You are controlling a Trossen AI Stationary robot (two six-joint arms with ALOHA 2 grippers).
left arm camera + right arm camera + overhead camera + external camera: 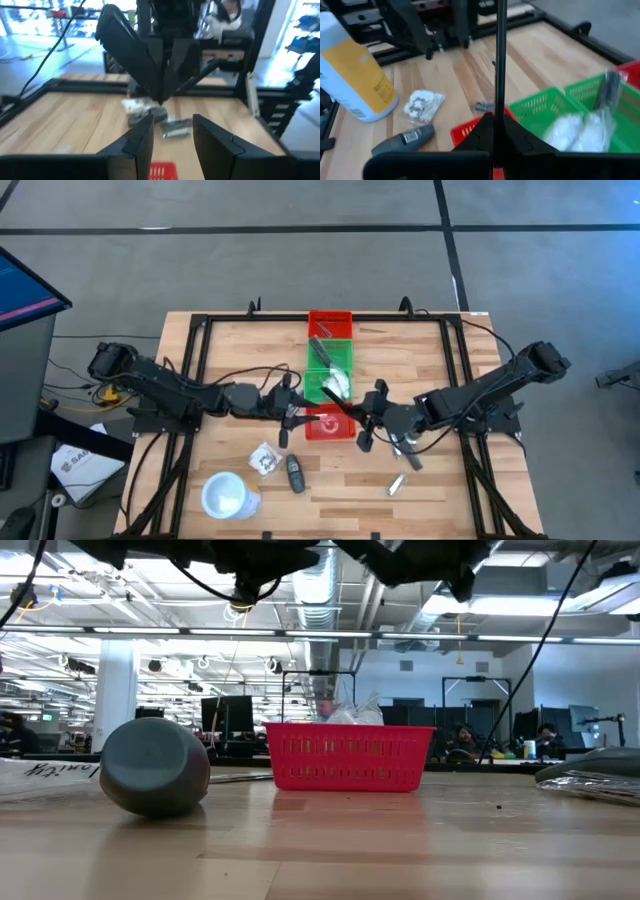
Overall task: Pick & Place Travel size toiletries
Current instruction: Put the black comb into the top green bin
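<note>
My right gripper (pixel 363 425) (pixel 495 131) hovers at the near red bin (pixel 322 430), shut on a slim dark stick (pixel 335 406). Opposite it, my left gripper (pixel 286 420) (pixel 172 121) stands open beside the same bin, touching nothing. A clear packet showing white (pixel 265 459) (pixel 422 105) and a black oblong piece (pixel 295 474) (pixel 404 139) lie flat on the table near the left gripper. A silver-grey tube (pixel 397 483) lies on the table near the right arm. More packets (pixel 575 127) and a dark piece (pixel 607 88) sit in the green bins. My right gripper pinches the slim dark stick between its two shut fingers at one end (pixel 497 116). The rest of the stick (pixel 500 50) runs straight out beyond the fingertips, along the fingers. It is lifted clear, slanting over the red and green bins toward the table's far left.
A row of bins runs down the table's middle: red (pixel 330 323), green (pixel 321 366), green, red (pixel 345 755). A white cup (pixel 228 496) (pixel 155 766) lies near the near-left corner. A black frame rail (pixel 200 345) borders the table. Bare wood (pixel 440 500) lies at the near right.
</note>
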